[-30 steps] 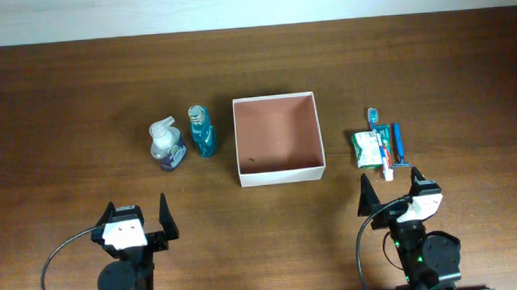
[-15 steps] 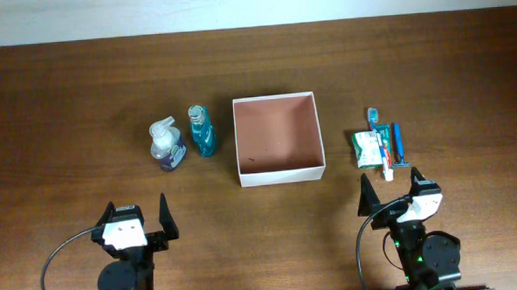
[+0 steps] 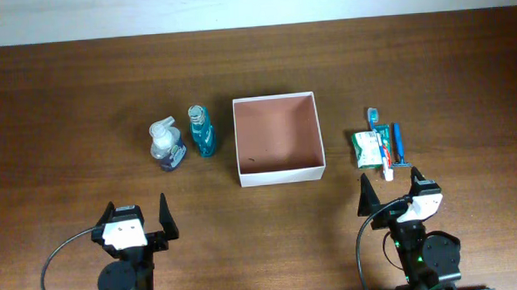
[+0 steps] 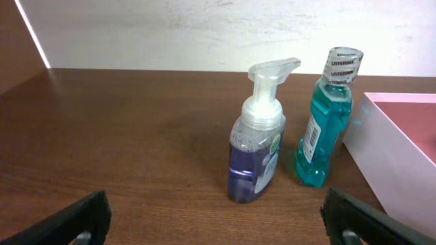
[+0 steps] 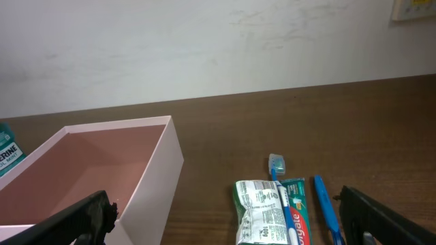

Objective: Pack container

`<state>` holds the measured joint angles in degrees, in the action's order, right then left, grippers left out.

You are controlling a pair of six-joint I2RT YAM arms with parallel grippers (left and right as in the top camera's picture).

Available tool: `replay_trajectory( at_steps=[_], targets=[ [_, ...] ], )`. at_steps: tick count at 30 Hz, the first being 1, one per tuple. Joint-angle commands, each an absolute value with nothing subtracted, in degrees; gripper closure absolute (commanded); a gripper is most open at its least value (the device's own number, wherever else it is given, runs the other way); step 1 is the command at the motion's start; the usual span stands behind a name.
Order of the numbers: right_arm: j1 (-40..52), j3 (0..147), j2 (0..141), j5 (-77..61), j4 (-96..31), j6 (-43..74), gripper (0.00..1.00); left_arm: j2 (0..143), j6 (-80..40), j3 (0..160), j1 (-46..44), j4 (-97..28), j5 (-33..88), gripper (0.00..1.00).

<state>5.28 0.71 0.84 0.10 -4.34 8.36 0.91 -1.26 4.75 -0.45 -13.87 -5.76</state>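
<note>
The container (image 3: 280,173), a shallow square box with white walls and a reddish-brown inside, stands open and empty at the table's middle; its wall shows in the left wrist view (image 4: 395,153) and the right wrist view (image 5: 160,180). Left of it stand a purple foam soap pump bottle (image 3: 166,145) (image 4: 259,153) and a teal mouthwash bottle (image 3: 203,132) (image 4: 325,126). Right of it lie a green packet (image 3: 364,149) (image 5: 257,211), a toothpaste tube (image 3: 384,153) (image 5: 298,211), a toothbrush (image 3: 374,122) (image 5: 277,170) and a blue razor (image 3: 398,143) (image 5: 325,207). My left gripper (image 3: 137,217) (image 4: 218,224) and right gripper (image 3: 390,192) (image 5: 228,224) are open and empty near the front edge.
The dark wooden table (image 3: 64,101) runs back to a white wall (image 3: 235,6). A black cable (image 3: 58,259) loops beside the left arm's base.
</note>
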Motion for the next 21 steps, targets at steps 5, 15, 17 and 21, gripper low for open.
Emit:
replay_trajectory(
  at_steps=[5,15,17,21],
  targets=[
    [4.84,0.32,0.21,-5.02,-3.86,7.99,0.02,0.62,-0.36,4.21,-0.14,-13.5,-4.73,0.01],
    [4.84,1.85,3.2,-6.07,-5.39,9.74,0.02,0.62,-0.36,4.21,-0.14,-13.5,-4.73,0.01],
    [4.84,3.9,4.38,-6.09,-8.23,10.13,0.01,0.62,-0.36,4.21,-0.14,-13.5,-4.73,0.01],
    [4.84,12.34,8.05,-6.02,-16.82,10.11,0.02,0.62,-0.36,4.21,-0.14,-13.5,-4.73,0.01]
  ],
)
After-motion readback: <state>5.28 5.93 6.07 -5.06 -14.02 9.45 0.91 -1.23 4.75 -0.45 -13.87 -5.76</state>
